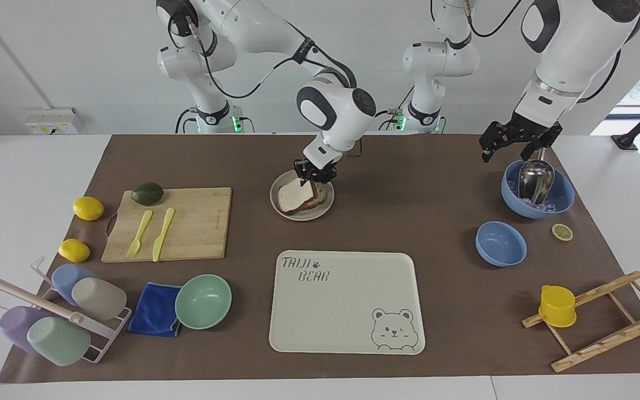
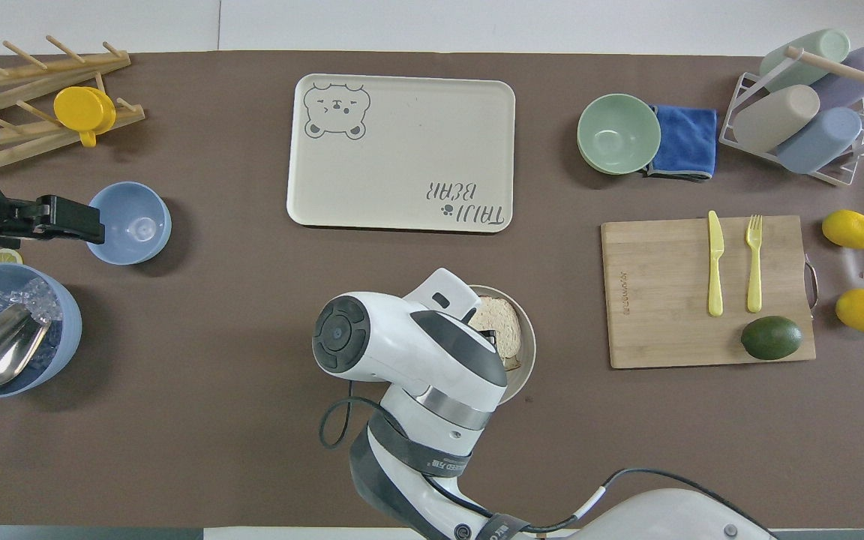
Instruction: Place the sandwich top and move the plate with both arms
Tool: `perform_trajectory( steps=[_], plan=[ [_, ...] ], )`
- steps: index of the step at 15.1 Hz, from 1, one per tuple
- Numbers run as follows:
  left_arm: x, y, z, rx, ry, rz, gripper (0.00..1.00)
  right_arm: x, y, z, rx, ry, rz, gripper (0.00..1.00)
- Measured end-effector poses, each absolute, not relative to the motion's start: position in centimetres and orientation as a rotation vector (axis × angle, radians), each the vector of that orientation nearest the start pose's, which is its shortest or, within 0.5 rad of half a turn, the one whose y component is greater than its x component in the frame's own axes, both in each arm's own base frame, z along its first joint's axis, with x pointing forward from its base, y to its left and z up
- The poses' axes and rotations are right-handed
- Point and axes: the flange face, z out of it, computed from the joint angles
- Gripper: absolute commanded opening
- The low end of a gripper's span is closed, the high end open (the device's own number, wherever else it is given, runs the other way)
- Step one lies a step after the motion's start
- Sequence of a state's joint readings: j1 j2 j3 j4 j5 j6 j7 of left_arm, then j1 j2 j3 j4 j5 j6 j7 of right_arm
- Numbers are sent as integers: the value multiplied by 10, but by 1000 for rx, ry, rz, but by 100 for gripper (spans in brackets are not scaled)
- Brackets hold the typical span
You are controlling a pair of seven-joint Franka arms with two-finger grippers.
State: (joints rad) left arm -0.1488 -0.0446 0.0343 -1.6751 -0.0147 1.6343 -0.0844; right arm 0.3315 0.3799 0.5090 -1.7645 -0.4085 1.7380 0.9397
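The sandwich top (image 1: pixel 296 195), a pale slice with a brown crust, lies nearly flat on the other sandwich layers on the round plate (image 1: pixel 303 218). It also shows in the overhead view (image 2: pixel 505 330), on the plate (image 2: pixel 528 354). My right gripper (image 1: pixel 314 175) is low over the plate, at the slice's edge nearest the robots. In the overhead view the right arm hides it. My left gripper (image 1: pixel 485 153) waits in the air beside the large blue bowl (image 1: pixel 538 191), and shows in the overhead view (image 2: pixel 94 229).
The cream bear-print tray (image 1: pixel 348 303) lies farther from the robots than the plate. A cutting board (image 1: pixel 186 222) with an avocado, fork and knife is toward the right arm's end. A small blue bowl (image 1: pixel 500 243) and lemon slice (image 1: pixel 562 231) are toward the left arm's end.
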Motion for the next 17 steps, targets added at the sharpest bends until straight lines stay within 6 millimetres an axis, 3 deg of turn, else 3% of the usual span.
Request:
perform_trajectory(
  steps=[2,5,7,10,12,14,17],
  plan=[
    [541,-63,605,-3158,46,-3,100,445,413,352,-3494,-63,107,100],
    [541,-63,605,-3158,46,-3,100,443,420,356,-3441,-15,114,100],
    [541,-63,605,-3158,46,-3,100,447,422,369,-3396,38,121,100],
    [541,-63,605,-3158,46,-3,100,471,403,427,-3286,194,81,100],
    [541,-63,605,-3158,46,-3,100,490,374,475,-3243,259,29,100],
    [541,-64,605,-3158,47,-3,100,511,331,516,-3224,312,26,100],
    [541,-64,605,-3158,48,-4,100,538,240,568,-3180,435,73,100]
  ],
)
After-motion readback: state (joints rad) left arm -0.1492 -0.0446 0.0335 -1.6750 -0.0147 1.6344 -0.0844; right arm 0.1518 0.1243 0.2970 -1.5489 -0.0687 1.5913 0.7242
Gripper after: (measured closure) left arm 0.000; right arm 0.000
